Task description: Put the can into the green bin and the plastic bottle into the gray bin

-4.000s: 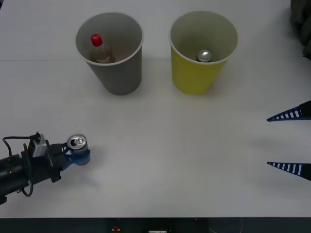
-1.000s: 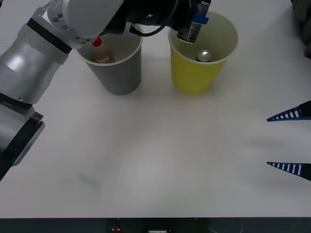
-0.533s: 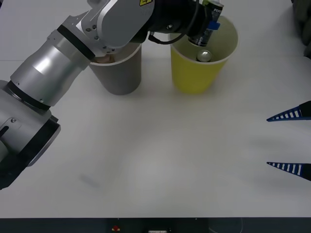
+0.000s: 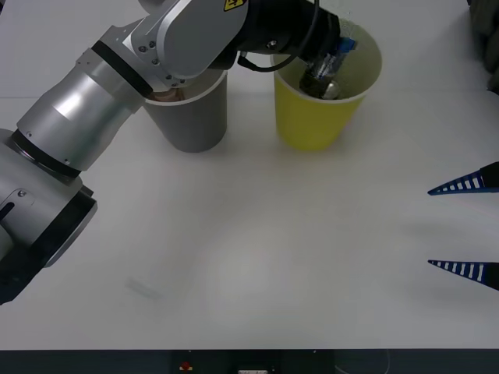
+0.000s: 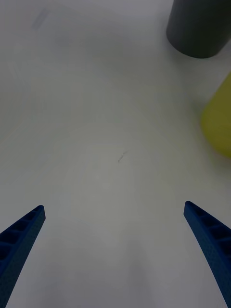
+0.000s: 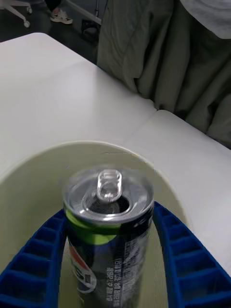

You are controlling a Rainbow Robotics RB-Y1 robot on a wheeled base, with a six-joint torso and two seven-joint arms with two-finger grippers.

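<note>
We see the left gripper (image 4: 331, 62) inside the mouth of the green bin (image 4: 312, 125), its blue fingers (image 6: 33, 255) flanking the can (image 6: 109, 231), which looks blurred; they do not clasp it. The gray bin (image 4: 191, 117) stands just beside, under the arm. The right gripper (image 4: 466, 226) waits spread wide at the table's (image 4: 273, 257) right edge, over bare tabletop.

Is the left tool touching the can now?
Not touching. In the left wrist view, both blue fingers of the left tool stand clear of the can, inside the green bin.
</note>
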